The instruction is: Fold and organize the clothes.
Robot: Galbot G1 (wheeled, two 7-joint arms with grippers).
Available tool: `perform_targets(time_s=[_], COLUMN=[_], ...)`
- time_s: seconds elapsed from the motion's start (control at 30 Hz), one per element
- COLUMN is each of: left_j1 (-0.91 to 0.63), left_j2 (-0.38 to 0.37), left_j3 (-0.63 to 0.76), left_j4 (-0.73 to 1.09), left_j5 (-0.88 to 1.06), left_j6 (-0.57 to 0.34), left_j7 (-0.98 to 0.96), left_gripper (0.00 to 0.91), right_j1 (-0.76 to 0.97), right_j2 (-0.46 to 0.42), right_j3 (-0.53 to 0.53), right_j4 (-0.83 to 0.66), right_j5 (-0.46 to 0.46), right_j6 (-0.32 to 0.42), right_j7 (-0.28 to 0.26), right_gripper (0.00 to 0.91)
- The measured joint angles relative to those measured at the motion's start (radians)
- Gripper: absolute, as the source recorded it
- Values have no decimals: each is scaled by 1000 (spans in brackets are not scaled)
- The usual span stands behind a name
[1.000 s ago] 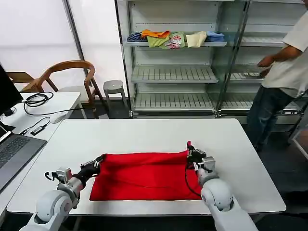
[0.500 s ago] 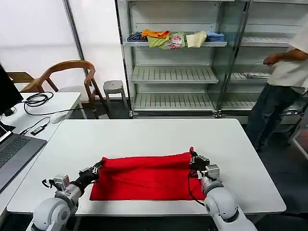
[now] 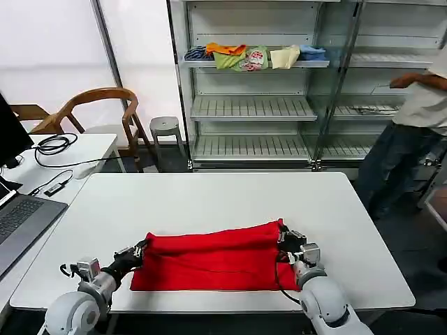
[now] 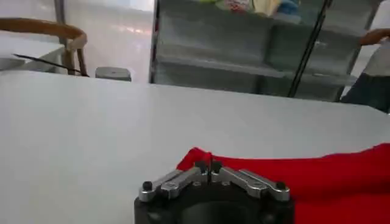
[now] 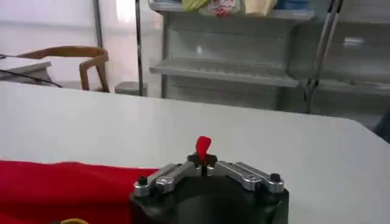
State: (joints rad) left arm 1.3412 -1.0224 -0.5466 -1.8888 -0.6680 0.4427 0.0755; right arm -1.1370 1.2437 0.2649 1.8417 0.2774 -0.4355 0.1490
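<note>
Head view, and the white table (image 3: 209,195) takes up the middle of the scene, with the steel shelving (image 3: 251,105) standing behind its far edge and a row of folded garments (image 3: 255,56) sitting on the upper shelf. Off the table's left edge there's a second desk (image 3: 63,157) with a coiled black cable (image 3: 54,144), a laptop (image 3: 21,220) at the near left, and a wooden chair (image 3: 98,112) beyond. Now to the action: the red T-shirt (image 3: 209,257) lies as a wide band along the table's near edge, roughly centred between the left and right edges, its far edge doubled over and slightly raised. The left gripper (image 3: 140,250) is at the shirt's left end, low over the table, and the left wrist view shows it (image 4: 210,165) pinched together on a red corner of cloth (image 4: 198,157). Over on the other end, the right gripper (image 3: 285,241) sits at the shirt's right end, toward the table's right edge; from the right wrist view it (image 5: 202,159) is clamped on a small red tuft (image 5: 203,146) that pokes up between the closed fingertips, with more red fabric (image 5: 67,189) trailing off beside it.
</note>
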Motion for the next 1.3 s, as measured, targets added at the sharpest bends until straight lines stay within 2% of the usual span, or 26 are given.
perform_targets(time_s=[0.27,0.3,0.33,0.37,0.97,1.3], left_j1=[45,48,50,52,118,98], left_j2=[-4,-5,-6,-6,-26,-51], left_j3=[-11,-13,-15,-17,-45,-15], left_j4=[-42,-49,-54,-59,-161,-199], left_j5=[21,22,24,26,87,53], left_j6=[38,44,50,55,117,77], left_j7=[-18,-22,-26,-30,-92,-219], left_gripper=[30,907,907,907,907,907], right_j1=[5,5,5,5,-54,-156], right_j2=[0,0,0,0,-3,-11], right_j3=[-7,-7,-7,-7,36,129], right_j4=[-8,-10,-12,-14,27,133], right_j5=[-5,-6,-8,-10,-36,-50], right_j6=[4,5,6,8,12,38], right_j7=[-2,-3,-3,-4,-9,-26], right_gripper=[0,0,141,907,907,907])
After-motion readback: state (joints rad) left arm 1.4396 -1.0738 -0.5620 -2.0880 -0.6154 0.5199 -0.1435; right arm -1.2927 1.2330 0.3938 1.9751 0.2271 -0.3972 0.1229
